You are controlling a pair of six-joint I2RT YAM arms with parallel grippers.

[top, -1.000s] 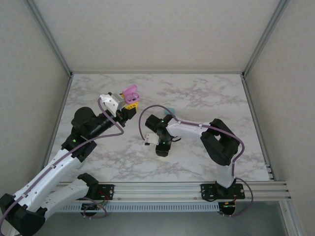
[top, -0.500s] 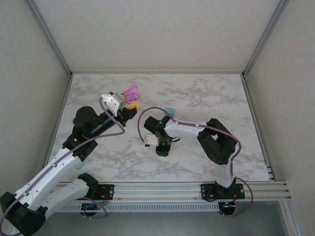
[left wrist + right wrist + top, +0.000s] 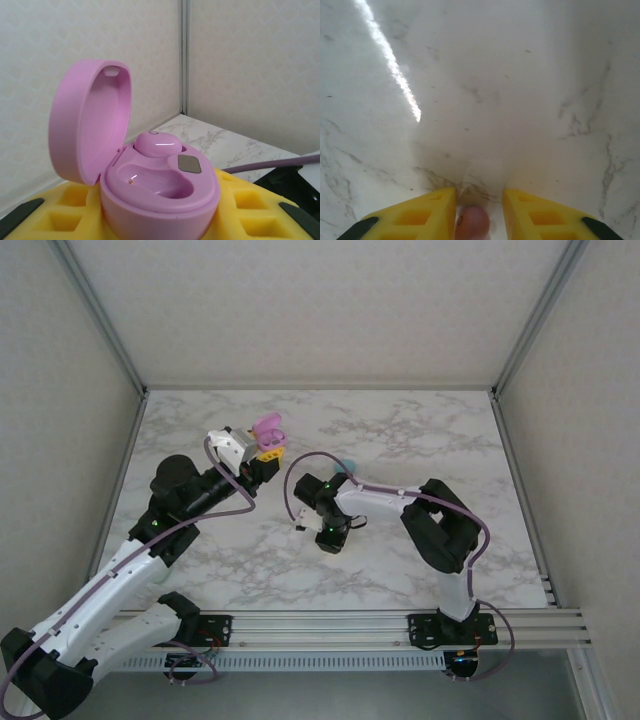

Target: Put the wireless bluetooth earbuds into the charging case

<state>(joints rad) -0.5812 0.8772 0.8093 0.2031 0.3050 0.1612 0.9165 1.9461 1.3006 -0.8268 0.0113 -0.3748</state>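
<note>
Right gripper (image 3: 479,200) has narrowed—its jaws straddle a pink earbud (image 3: 472,222) on the table (image 3: 520,75), not quite pinching. Far-left of it, left gripper (image 3: 266,450) clamps the open charging case (image 3: 90,130)—one socket (image 3: 162,184) empty.

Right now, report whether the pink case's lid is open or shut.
Open: the pink case has its lid swung up, showing one earbud seated and one socket empty.

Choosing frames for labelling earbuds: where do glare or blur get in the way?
Right wrist: a glare streak crosses the table, and the pink earbud between the pincers is blurred. Left wrist: the open pink case is sharp. Top external: even light.
</note>
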